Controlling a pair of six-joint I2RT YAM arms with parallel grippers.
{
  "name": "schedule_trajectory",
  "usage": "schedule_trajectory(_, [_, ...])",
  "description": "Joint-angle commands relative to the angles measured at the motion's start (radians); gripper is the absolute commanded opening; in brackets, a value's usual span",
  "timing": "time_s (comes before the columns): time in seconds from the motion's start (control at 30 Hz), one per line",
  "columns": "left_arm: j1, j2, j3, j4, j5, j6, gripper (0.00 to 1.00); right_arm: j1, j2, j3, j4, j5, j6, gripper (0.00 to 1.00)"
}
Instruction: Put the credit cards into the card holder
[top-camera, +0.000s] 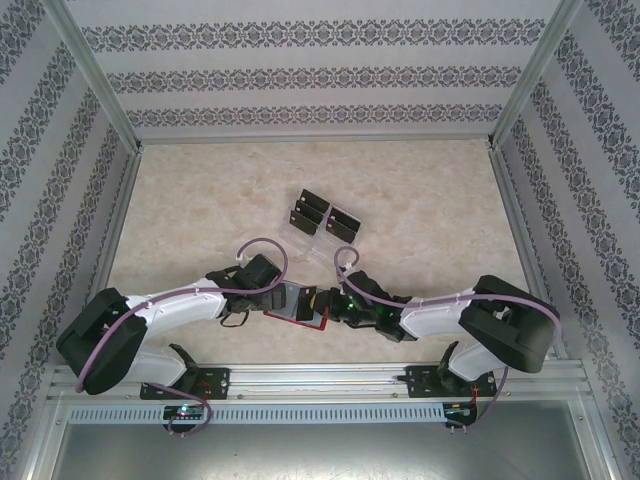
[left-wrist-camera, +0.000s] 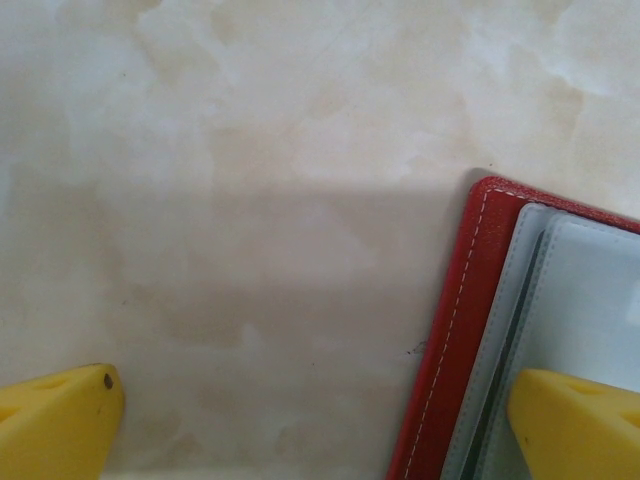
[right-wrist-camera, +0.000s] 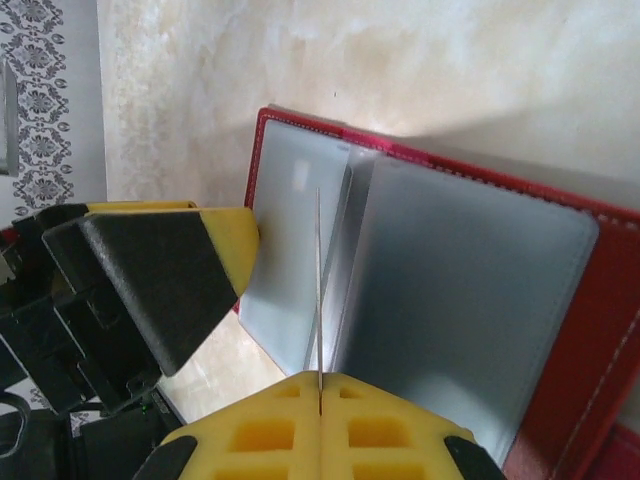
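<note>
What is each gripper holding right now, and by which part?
Right gripper pinches a thin sheet by its near edge, above the open card holder; card or sleeve, I cannot tell. Left gripper is open, holding nothing.

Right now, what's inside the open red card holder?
Pale frosted plastic sleeves fill the card holder; the right gripper pinches one thin sheet edge-on. Whether a card sits in any sleeve is hidden by the frosting.

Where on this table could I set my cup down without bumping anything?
Bare tabletop spreads left, right and beyond the clear tray. Crowded: the near middle, where the left end effector and the right end effector meet over the red wallet.
</note>
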Motion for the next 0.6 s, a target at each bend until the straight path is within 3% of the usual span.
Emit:
schedule_trajectory(0.0, [-0.016, 0.015, -0.042, -0.083, -0.025, -0.003, 1.0, 0.027, -0.031, -0.02, -0.06, 0.061, 0.007, 0.0])
schedule_trajectory(0.27, [-0.019, 0.012, -0.04, -0.089, -0.025, -0.004, 1.0, 0.044, 0.033, -0.023, -0.044, 0.079, 0.044, 0.0])
schedule_trajectory(0.57, [-0.025, -0.029, -0.035, -0.116, -0.027, -0.011, 1.0, 0.015, 0.005, 0.046, -0.355, 0.185, -0.046, 0.0])
